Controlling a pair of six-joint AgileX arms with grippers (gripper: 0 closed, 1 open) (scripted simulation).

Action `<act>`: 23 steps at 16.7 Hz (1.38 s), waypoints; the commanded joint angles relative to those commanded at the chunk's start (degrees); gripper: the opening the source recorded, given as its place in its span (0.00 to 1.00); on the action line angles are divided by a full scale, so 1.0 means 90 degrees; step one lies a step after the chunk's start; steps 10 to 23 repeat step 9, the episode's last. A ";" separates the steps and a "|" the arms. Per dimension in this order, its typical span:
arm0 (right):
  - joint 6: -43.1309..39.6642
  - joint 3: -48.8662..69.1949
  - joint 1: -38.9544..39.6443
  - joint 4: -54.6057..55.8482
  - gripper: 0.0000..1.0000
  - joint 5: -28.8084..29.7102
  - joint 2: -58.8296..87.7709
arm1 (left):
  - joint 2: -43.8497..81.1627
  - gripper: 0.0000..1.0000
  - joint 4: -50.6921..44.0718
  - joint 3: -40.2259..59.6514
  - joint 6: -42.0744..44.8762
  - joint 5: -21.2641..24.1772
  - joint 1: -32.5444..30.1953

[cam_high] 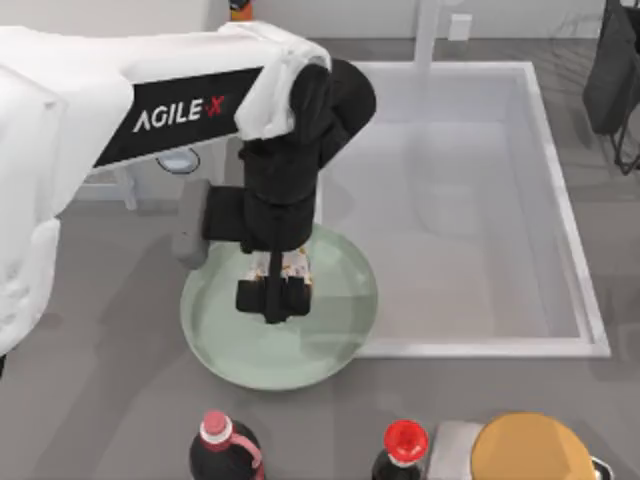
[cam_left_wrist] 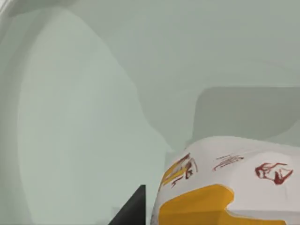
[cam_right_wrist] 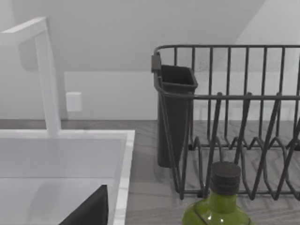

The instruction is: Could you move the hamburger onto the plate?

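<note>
Mint-green plate (cam_high: 340,330) is lying directly beneath the left end effector (cam_high: 277,293), which is grasping the hamburger (cam_high: 290,265) just above the dish centre; lowering straight down suffices.

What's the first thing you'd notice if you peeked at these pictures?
The big white left arm, reaching over the pale green plate at the left side of the sink. Its left gripper holds the little wrapped hamburger over the plate. Next, the orange dome at the table's near edge.
</note>
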 joint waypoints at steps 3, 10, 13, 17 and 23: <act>0.0000 0.0000 0.0000 0.0000 1.00 0.0000 0.0000 | 0.0000 0.98 0.0000 0.0000 0.0000 0.0000 0.0000; 0.0000 0.0000 0.0000 0.0000 1.00 0.0000 0.0000 | 0.0000 1.00 0.0000 0.0000 0.0000 0.0000 0.0000; 0.0000 0.0000 0.0000 0.0000 1.00 0.0000 0.0000 | 0.0000 1.00 0.0000 0.0000 0.0000 0.0000 0.0000; 0.0000 0.0000 0.0000 0.0000 1.00 0.0000 0.0000 | 0.0000 1.00 0.0000 0.0000 0.0000 0.0000 0.0000; 0.0000 0.0000 0.0000 0.0000 1.00 0.0000 0.0000 | 0.0000 1.00 0.0000 0.0000 0.0000 0.0000 0.0000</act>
